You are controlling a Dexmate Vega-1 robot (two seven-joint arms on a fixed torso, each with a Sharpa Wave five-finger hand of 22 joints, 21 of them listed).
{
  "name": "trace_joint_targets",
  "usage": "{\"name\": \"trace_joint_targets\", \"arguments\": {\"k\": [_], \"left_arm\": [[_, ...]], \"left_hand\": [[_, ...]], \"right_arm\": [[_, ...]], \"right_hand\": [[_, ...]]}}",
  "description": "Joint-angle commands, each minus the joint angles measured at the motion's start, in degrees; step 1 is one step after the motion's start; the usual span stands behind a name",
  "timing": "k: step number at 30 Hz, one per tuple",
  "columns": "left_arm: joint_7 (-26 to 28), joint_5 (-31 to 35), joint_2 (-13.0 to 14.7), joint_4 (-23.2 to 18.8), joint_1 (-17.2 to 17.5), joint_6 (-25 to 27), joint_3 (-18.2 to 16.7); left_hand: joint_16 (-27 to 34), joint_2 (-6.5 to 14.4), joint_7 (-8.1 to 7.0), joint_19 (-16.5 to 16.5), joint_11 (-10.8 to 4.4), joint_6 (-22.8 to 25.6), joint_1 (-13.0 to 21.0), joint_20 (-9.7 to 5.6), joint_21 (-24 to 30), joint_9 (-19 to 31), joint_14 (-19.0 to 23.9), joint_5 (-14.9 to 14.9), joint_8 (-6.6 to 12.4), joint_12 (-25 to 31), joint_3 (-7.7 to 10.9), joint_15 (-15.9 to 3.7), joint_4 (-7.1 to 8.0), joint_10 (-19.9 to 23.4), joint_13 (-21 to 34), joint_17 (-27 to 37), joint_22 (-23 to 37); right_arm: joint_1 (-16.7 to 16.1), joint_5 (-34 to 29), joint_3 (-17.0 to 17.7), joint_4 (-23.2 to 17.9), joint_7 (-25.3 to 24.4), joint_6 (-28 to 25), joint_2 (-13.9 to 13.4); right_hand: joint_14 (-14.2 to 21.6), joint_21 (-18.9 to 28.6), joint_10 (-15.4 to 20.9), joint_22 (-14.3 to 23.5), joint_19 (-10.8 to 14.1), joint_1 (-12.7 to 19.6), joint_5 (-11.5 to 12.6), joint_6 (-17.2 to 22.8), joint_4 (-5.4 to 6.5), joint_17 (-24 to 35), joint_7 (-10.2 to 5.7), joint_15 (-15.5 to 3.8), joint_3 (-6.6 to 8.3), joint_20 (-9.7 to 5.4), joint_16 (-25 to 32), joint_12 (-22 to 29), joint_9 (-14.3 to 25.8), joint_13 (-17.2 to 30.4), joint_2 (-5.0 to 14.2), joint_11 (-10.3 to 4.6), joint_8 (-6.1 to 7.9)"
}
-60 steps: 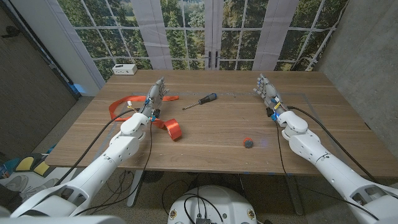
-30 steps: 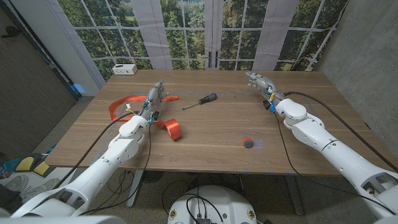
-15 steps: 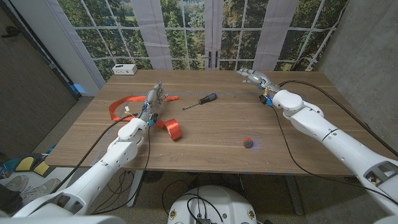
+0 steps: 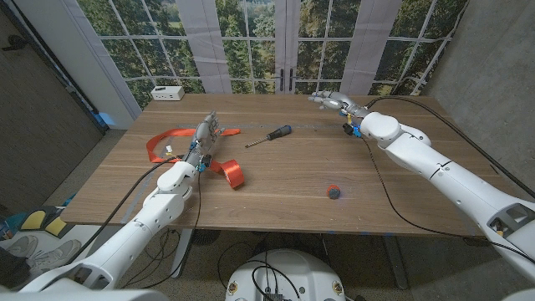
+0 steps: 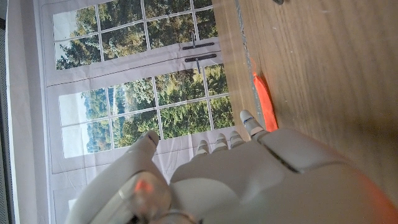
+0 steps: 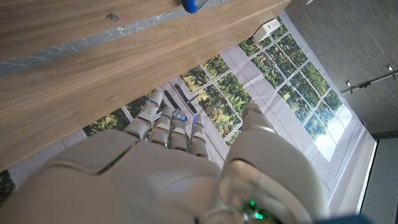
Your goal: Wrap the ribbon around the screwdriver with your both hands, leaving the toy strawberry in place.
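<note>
A wooden table [image 4: 276, 180] stands before a wall of gridded windows [image 4: 251, 33] printed with green trees, with a dark grey wall [image 4: 493, 75] at the right. On the far left corner of the table sits a small white box [image 4: 167, 93].

The left hand [image 4: 206, 134] is over the left half of the table, just beside the orange ribbon [image 4: 167, 144], which lies slack in loops — one end curls into a roll nearer the front edge, another strand runs under the fingers [image 4: 214, 119]. The fingers look extended along the ribbon; they are above it, not touching it. In the left wrist view the fingertips [image 5: 249, 122] point toward the printed windows, with a strip of ribbon on the wood beside them.

The right hand [image 4: 338, 104] is near the far edge, right of centre, fingers apart and holding nothing, pointed toward the middle of the table. The screwdriver [image 4: 269, 135] — blue-and-black handle, shaft aimed toward the ribbon — lies between the two hands, apart from both.

The toy strawberry [image 4: 333, 192] sits alone toward the front edge, well apart from either hand.
</note>
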Motion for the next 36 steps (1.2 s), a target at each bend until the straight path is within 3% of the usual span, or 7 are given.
{"name": "trace_joint_targets", "arguments": {"k": [1,4,6,22,28,36], "left_arm": [[0.7,-0.1,0.2,-0.6,1.0,-0.4,-0.5],[0.5,-0.4,0.2,-0.5,1.0,-0.3,-0.5],[0.0,-0.5,0.1,0.0,0.8,-0.5,-0.5],[0.0,-0.9,-0.2,0.6,1.0,-0.9,-0.9],[-0.3,-1.1,-0.2,0.9,1.0,-1.0,-0.9],[0.1,-1.1,-0.2,0.6,1.5,-1.2,-1.2]], "left_hand": [[0.0,-0.4,-0.30,-9.4,0.06,-6.3,0.3,0.46,-0.1,0.1,-9.4,-0.1,-0.26,0.3,0.13,0.37,-0.27,-10.1,0.3,0.1,0.2],[0.0,-0.4,-0.34,-9.4,0.19,-6.3,0.3,0.46,-0.1,0.2,-9.3,-0.1,-0.29,0.3,0.13,0.36,-0.30,-10.1,0.3,0.1,0.2],[0.0,-0.4,-0.32,-9.4,0.22,-6.3,0.3,0.48,-0.1,0.2,-9.3,-0.2,-0.31,0.3,0.13,0.37,-0.32,-10.1,0.3,0.1,0.2],[-0.1,-0.5,-0.33,-9.3,0.21,-6.2,0.2,0.53,-0.3,0.2,-9.3,-0.2,-0.41,0.2,0.14,0.32,-0.42,-10.0,0.4,0.2,0.2],[-0.1,-0.4,-0.34,-9.2,0.22,-6.2,0.2,0.44,-0.4,0.2,-9.3,-0.2,-0.43,0.2,0.15,0.31,-0.45,-10.0,0.4,0.2,0.2],[-0.1,-0.4,-0.35,-9.2,0.25,-6.2,0.2,0.51,-0.5,0.2,-9.3,-0.2,-0.48,0.1,0.17,0.28,-0.49,-10.1,0.4,0.2,0.2]], "right_arm": [[4.6,-7.5,-4.4,-2.0,3.2,-5.1,-0.4],[4.8,-7.9,-4.5,-2.1,2.8,-6.0,0.5],[5.8,-10.1,-5.7,-2.5,3.1,-7.0,0.4],[10.8,-18.9,-11.0,-1.7,6.6,-11.2,2.6],[12.5,-21.4,-12.8,-0.7,8.3,-11.6,3.4],[14.4,-25.1,-15.2,0.0,10.5,-12.5,4.3]], "right_hand": [[0.3,-0.1,0.6,0.3,0.8,0.7,-0.2,0.8,-0.01,0.2,-0.10,-0.40,0.54,0.07,0.4,0.5,0.1,0.3,0.12,-0.04,0.48],[0.6,-0.1,1.0,0.3,1.0,0.8,-0.3,1.1,-0.09,0.2,-0.23,-0.59,0.79,-0.10,0.4,0.6,0.1,0.3,0.18,-0.11,0.51],[1.1,-0.2,1.4,0.3,1.6,1.1,-0.3,1.6,0.23,0.5,-0.42,-1.10,1.84,-0.70,0.7,0.6,0.1,0.3,1.44,-0.46,0.50],[1.9,-0.3,2.6,0.3,2.6,2.1,-0.5,2.9,-0.12,0.6,-0.63,-2.08,3.51,-1.14,0.9,0.7,0.1,0.3,1.35,-1.00,0.58],[2.5,-0.5,3.4,0.3,3.4,2.3,-0.6,3.9,0.59,1.0,-1.00,-2.85,4.94,-1.70,1.3,0.7,0.1,0.3,2.08,-1.98,0.62],[2.8,-0.6,4.1,0.3,3.8,2.7,-0.6,4.7,0.77,1.1,-1.12,-3.31,5.92,-1.88,1.5,0.8,0.1,0.3,2.08,-2.23,0.70]]}}
